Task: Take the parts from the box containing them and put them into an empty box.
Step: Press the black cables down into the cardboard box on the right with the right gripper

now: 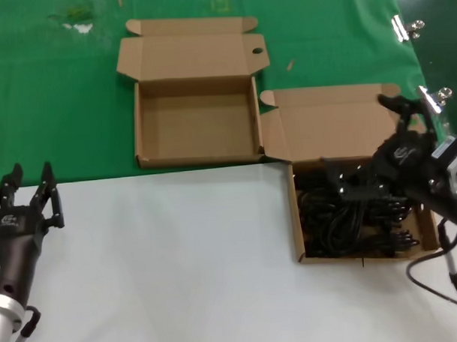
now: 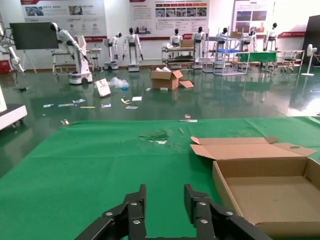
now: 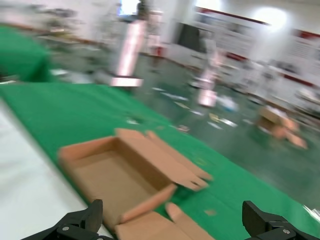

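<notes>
Head view: the right gripper (image 1: 341, 183), jaws spread wide, hangs over the parts (image 1: 350, 215) in the full box (image 1: 299, 213); the empty box (image 1: 140, 125) lies to its left. These cables look light and floppy, best pinched mid-bundle. Left wrist view: the left gripper (image 2: 164, 207) is partly open and closing. Right wrist view: the fingertips (image 3: 95, 212) are well apart.

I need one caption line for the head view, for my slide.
Right gripper open over the cables in their box; empty box waits; left gripper closing.

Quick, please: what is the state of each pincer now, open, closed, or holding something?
Left pincer: partly open and closing, holding nothing, parked over the white table.
Right pincer: open wide, over the box of black cables, holding nothing visible.
</notes>
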You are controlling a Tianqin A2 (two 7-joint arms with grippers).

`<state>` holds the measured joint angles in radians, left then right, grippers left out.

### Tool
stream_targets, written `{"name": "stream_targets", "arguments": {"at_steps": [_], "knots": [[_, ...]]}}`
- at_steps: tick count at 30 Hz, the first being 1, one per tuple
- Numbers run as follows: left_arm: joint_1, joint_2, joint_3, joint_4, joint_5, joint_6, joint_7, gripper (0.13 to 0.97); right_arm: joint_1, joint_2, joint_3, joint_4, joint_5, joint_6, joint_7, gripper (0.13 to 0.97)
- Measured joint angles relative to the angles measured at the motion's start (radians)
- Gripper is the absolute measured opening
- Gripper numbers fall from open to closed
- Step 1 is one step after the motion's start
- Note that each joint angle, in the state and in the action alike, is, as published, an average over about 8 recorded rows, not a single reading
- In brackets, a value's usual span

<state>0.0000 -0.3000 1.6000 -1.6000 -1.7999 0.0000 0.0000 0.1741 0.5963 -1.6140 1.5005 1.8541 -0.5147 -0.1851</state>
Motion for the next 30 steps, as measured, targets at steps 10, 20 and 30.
{"name": "stream_targets", "arguments": {"at_steps": [10,20,30], "knots": [[0.0,0.0,0.0,0.0,0.0,0.0,0.0,0.252,0.211,0.162,-0.102,-0.119,-0.009,-0.394,-0.259,0.966],[0.0,0.0,0.0,0.0,0.0,0.0,0.0,0.161,0.495,0.23,-0.279,-0.319,-0.109,-0.781,-0.535,0.966],[0.0,0.0,0.0,0.0,0.0,0.0,0.0,0.14,0.776,0.146,-0.427,-0.609,-0.272,-0.919,-0.874,0.966]]}}
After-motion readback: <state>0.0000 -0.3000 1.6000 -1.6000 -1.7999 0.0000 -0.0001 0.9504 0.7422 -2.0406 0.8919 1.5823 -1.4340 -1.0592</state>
